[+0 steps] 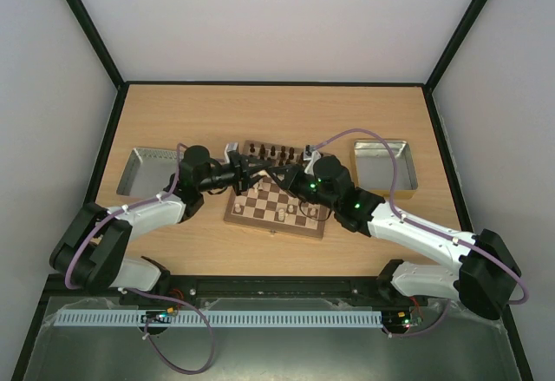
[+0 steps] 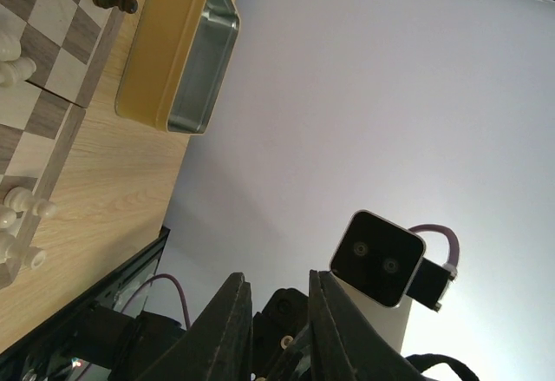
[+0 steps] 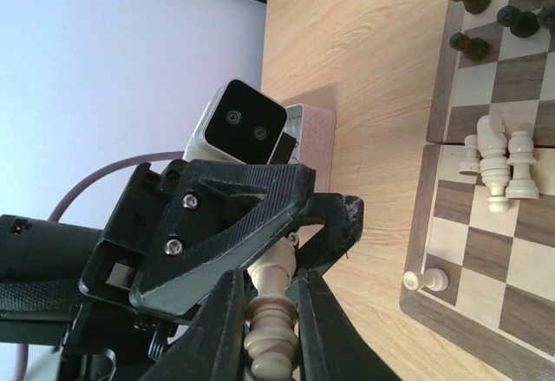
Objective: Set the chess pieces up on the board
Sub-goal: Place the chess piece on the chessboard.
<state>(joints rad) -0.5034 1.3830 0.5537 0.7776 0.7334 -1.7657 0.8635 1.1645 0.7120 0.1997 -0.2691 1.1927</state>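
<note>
- Item: pale chessman point(image 3: 270, 316), a tall turned form, held lengthwise in the air above the board point(image 3: 422, 225) and resting on no square.
- Holder: right pincer point(image 3: 269, 279), fingers drawn in and clamped on the chessman's body, broader end toward its own wrist.
- Opposite: left pincer point(image 2: 277, 294), nose to nose with the right one, fingers narrowly apart. The chessman's slimmer end runs in under its tips, but whether it grips cannot be told.
- Board stock: dark chessmen point(image 1: 276, 151) along the far rank. A knot of pale chessmen point(image 3: 499, 164) sits by the board's seam, and one pale pawn point(image 3: 425, 279) at the border.
- Also present: left tray point(image 1: 128, 171) and right tray point(image 1: 381, 144), on the counter point(image 1: 173, 112) either side of the board.
- Step in hand, as judged: a hand-over or re-grip of the pale chessman between the pincers.
- Handling advice: one pincer should hold firm before the other lets go, without twisting, since the slim, smooth piece may pivot. Then lower it upright from above, base first, onto a near-rank square well off the pale knot. Release only once the base sits flat.
</note>
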